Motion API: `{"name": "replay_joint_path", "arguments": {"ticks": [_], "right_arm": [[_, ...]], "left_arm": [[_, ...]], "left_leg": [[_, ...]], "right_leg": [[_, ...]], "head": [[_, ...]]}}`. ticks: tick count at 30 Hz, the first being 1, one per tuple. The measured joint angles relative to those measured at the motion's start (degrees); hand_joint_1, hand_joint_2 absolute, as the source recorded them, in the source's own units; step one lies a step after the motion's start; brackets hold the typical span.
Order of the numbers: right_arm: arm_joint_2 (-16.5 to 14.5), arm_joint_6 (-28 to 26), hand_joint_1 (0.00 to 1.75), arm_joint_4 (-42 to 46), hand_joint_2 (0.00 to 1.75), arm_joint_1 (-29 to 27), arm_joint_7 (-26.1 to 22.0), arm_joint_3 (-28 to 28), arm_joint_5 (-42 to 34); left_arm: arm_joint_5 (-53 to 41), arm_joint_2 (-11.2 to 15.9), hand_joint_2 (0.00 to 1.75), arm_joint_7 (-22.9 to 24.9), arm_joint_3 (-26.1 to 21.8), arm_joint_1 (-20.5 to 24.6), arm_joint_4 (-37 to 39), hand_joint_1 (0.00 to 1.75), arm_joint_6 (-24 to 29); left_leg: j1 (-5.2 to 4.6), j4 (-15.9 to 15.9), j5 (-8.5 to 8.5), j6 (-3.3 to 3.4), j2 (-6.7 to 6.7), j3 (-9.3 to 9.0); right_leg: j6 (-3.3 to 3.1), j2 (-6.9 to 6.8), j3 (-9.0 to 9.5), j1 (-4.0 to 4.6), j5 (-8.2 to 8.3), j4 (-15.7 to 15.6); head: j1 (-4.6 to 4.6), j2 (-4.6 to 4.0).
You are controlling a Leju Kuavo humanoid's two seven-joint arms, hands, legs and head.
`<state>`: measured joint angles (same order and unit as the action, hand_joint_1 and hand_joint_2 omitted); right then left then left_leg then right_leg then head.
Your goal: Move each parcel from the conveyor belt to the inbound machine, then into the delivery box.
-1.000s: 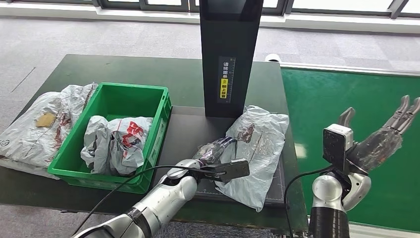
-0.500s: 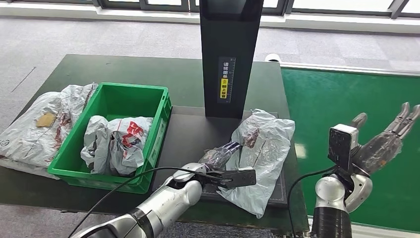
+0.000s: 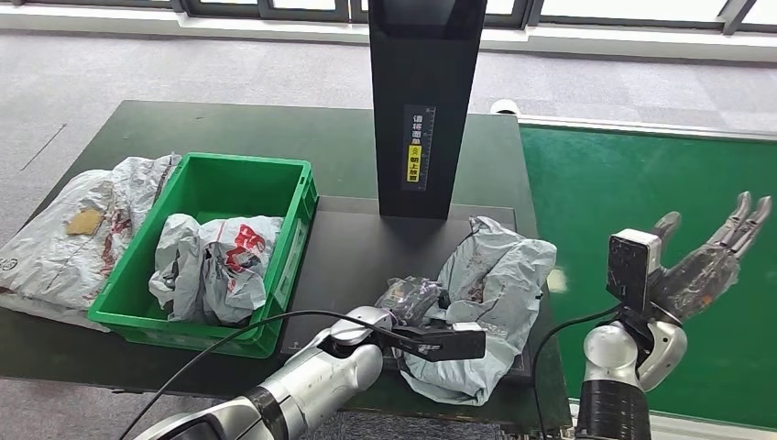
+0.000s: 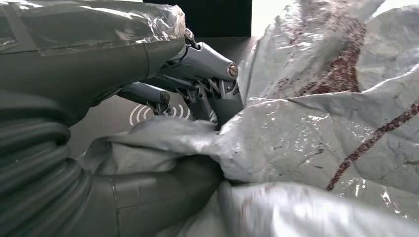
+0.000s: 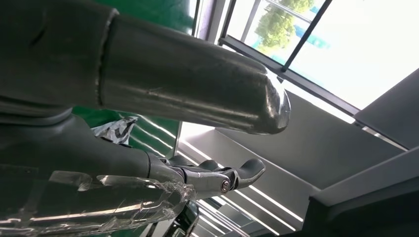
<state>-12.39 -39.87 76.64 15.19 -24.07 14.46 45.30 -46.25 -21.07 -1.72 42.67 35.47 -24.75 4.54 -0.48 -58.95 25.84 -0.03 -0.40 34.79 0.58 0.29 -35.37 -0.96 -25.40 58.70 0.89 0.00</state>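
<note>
A crumpled grey parcel (image 3: 495, 284) with dark red print lies on the black plate of the inbound machine (image 3: 353, 247), in front of its black tower (image 3: 426, 101). My left hand (image 3: 414, 298) grips the parcel's near left edge. In the left wrist view the fingers (image 4: 207, 84) curl over a fold of the parcel (image 4: 316, 128) and the thumb presses from beneath. My right hand (image 3: 704, 266) is raised over the green conveyor belt (image 3: 623, 183), fingers spread and holding nothing. The green delivery box (image 3: 295, 252) stands left of the plate with one grey parcel (image 3: 215, 261) in it.
A large grey parcel (image 3: 69, 229) lies on the dark table (image 3: 229, 124) left of the box. The tower rises right behind the plate. The belt runs along the table's right side. Grey floor and window frames lie beyond.
My left hand has closed on the parcel's edge and bunched it up; the parcel has shifted slightly to the right. My right hand has sunk a little and stays spread.
</note>
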Motion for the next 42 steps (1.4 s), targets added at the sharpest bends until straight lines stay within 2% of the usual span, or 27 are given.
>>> {"name": "replay_joint_path", "arguments": {"ticks": [6,10,13,17,19,21,24,29,33,37,42], "right_arm": [[0.0,0.0,0.0,-0.4,0.0,0.0,-0.2,0.0,-0.1],[0.1,0.1,0.0,-0.4,0.0,-0.1,-0.2,0.1,-0.3],[0.2,0.3,0.0,-0.4,0.0,-0.4,-0.2,0.2,-0.3],[0.3,1.1,0.0,1.8,0.0,-2.3,0.3,1.0,0.0],[0.2,1.8,0.0,3.1,0.0,-3.2,0.5,1.3,0.3],[0.2,2.3,0.0,3.9,0.0,-3.7,0.5,1.6,0.5],[0.2,2.6,0.0,4.1,0.0,-4.1,0.5,1.7,0.6],[0.2,2.7,0.0,4.1,0.0,-4.2,0.2,1.7,0.0],[0.2,2.7,0.0,4.1,0.0,-4.3,-0.2,1.7,-0.4],[0.2,2.7,0.0,4.1,0.0,-4.4,-0.5,1.7,-0.4],[0.0,2.6,0.0,4.1,0.0,-4.6,-0.6,1.7,-0.4]], "left_arm": [[-1.2,0.0,1.75,0.7,0.4,0.3,0.7,1.75,1.3],[-3.9,-0.1,1.75,2.0,0.5,0.4,1.1,1.75,4.1],[-5.9,0.0,1.75,2.2,0.5,0.3,1.2,1.75,10.6],[-9.2,0.8,1.75,0.6,-2.6,-0.8,-1.5,1.75,25.5],[-14.2,1.4,1.75,-0.7,-6.6,-2.8,-6.8,1.75,31.6],[-20.7,1.7,1.75,-3.5,-12.8,-6.3,-16.1,1.75,34.6],[-25.5,1.6,1.75,-8.9,-24.2,-10.7,-31.2,1.75,35.7],[-23.2,1.5,1.75,-12.8,-38.8,-15.6,-50.2,1.75,35.8],[-20.6,1.9,1.75,-14.3,-46.4,-18.1,-60.7,1.75,35.8],[-18.1,2.3,1.75,-15.4,-52.3,-19.8,-67.7,1.75,35.8],[-17.6,2.5,1.75,-15.7,-56.5,-20.9,-72.0,1.75,35.8]], "left_leg": [[0.0,0.0,0.0,0.0,0.01,-0.01],[0.0,0.0,0.0,0.0,0.02,-0.01],[0.0,0.0,0.0,0.0,0.02,-0.01],[0.0,0.0,-0.02,0.01,-0.01,0.02],[0.0,0.0,-0.01,0.0,0.02,0.03],[0.0,0.0,0.0,-0.01,0.11,0.05],[0.01,0.0,0.04,-0.03,0.33,0.04],[0.08,0.1,0.05,-0.06,0.42,0.03],[0.1,0.1,0.02,-0.07,0.34,0.05],[0.1,0.1,0.02,-0.07,0.27,0.05],[0.09,0.1,0.02,-0.06,0.07,0.08]], "right_leg": [[0.0,0.0,0.0,0.0,0.0,0.0],[0.0,0.0,0.0,0.0,0.0,0.0],[0.0,0.0,0.0,0.0,0.01,0.0],[0.0,-0.02,0.0,0.0,0.01,0.0],[-0.01,0.01,-0.03,0.0,0.02,0.0],[-0.01,0.11,-0.1,0.0,0.01,0.0],[-0.02,0.33,-0.17,0.0,0.01,0.0],[-0.06,0.41,-0.16,0.08,-0.01,0.0],[-0.07,0.33,-0.13,0.1,-0.01,0.1],[-0.07,0.27,-0.11,0.09,-0.02,0.1],[-0.05,0.08,-0.07,0.08,-0.05,0.0]], "head": [[0.01,0.0],[-0.01,0.0],[-0.01,0.0],[-0.01,0.0],[0.0,0.0],[-0.01,0.0],[-0.01,0.0],[-0.01,0.0],[0.01,0.0],[0.01,0.0],[0.01,0.0]]}}
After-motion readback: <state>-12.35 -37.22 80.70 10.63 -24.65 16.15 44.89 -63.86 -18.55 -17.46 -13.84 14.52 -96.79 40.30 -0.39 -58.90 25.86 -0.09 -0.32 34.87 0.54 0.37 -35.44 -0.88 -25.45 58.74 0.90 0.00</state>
